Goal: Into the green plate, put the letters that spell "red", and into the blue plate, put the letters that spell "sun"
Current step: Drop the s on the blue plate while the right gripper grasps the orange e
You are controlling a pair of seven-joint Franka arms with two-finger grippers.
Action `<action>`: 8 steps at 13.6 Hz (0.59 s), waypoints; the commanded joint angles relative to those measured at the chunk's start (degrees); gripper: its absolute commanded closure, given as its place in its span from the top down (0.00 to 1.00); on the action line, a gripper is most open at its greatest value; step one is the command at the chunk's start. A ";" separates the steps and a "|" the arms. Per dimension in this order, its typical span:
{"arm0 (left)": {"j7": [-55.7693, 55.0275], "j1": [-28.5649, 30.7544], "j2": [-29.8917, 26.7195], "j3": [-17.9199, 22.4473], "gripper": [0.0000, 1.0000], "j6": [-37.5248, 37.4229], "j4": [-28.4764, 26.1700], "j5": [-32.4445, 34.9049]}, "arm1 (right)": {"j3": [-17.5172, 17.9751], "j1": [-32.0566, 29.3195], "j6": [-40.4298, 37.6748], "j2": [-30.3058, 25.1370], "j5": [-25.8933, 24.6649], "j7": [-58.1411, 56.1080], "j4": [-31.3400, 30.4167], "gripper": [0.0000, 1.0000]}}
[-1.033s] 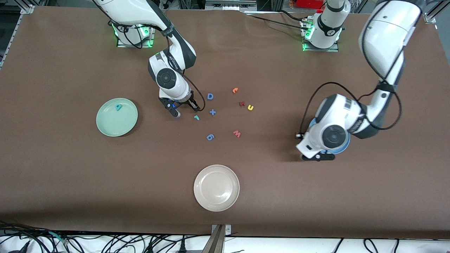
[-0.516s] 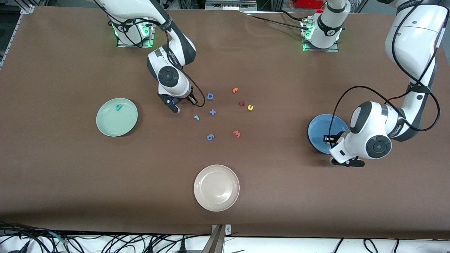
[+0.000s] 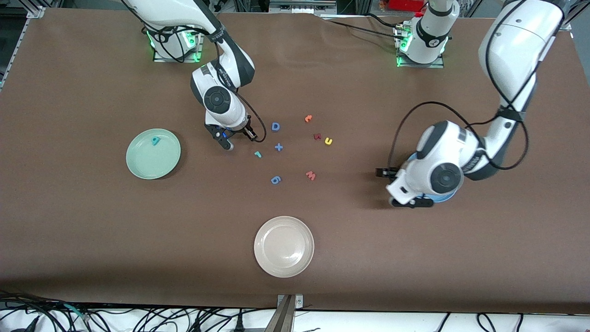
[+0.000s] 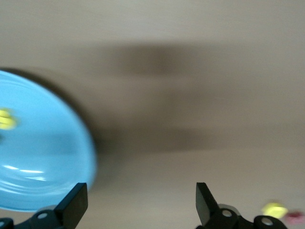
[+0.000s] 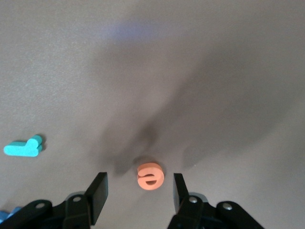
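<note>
My right gripper [image 5: 139,181] is open, low over the table, with the orange "e" [image 5: 150,176] lying between its fingers and touching neither. The teal "r" [image 5: 23,148] lies beside it [image 3: 257,154]. In the front view my right gripper [image 3: 227,143] covers the "e". A teal letter [image 3: 156,140] lies in the green plate [image 3: 153,168]. My left gripper [image 4: 140,200] hangs open and empty beside the rim of the blue plate [image 4: 43,162], which holds a yellow letter [image 4: 5,119]. The left arm hides most of the blue plate [image 3: 438,199]. The yellow "u" [image 3: 328,141] lies mid-table.
Loose letters lie mid-table: a blue "D" [image 3: 275,126], a blue plus [image 3: 278,147], a blue "6" [image 3: 275,180], a red "w" [image 3: 310,175], a dark red letter [image 3: 317,136] and an orange letter [image 3: 308,118]. A beige plate [image 3: 284,267] stands nearest the front camera.
My left gripper swung toward its own end of the table, opened over the blue plate, then came back to the plate's rim. My right gripper shifted slightly over the "e".
</note>
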 commanded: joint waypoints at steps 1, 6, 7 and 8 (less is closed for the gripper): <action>-9.29 0.77 -1.29 -4.22 1.00 9.08 -7.43 0.18 | -0.29 0.44 1.47 -0.63 -1.10 1.71 -2.40 0.61; -33.52 -3.52 -2.53 -4.94 1.00 20.90 -16.78 0.71 | -0.12 0.44 3.13 -0.45 -1.02 1.71 -2.67 0.62; -39.94 -3.97 -2.44 -4.94 1.00 20.90 -16.87 0.97 | -0.12 0.44 3.49 -0.36 -1.02 1.71 -2.67 0.62; -45.57 -4.24 -2.44 -4.94 1.00 20.90 -16.87 1.06 | -0.12 0.44 4.19 -0.28 -0.93 1.80 -2.67 0.61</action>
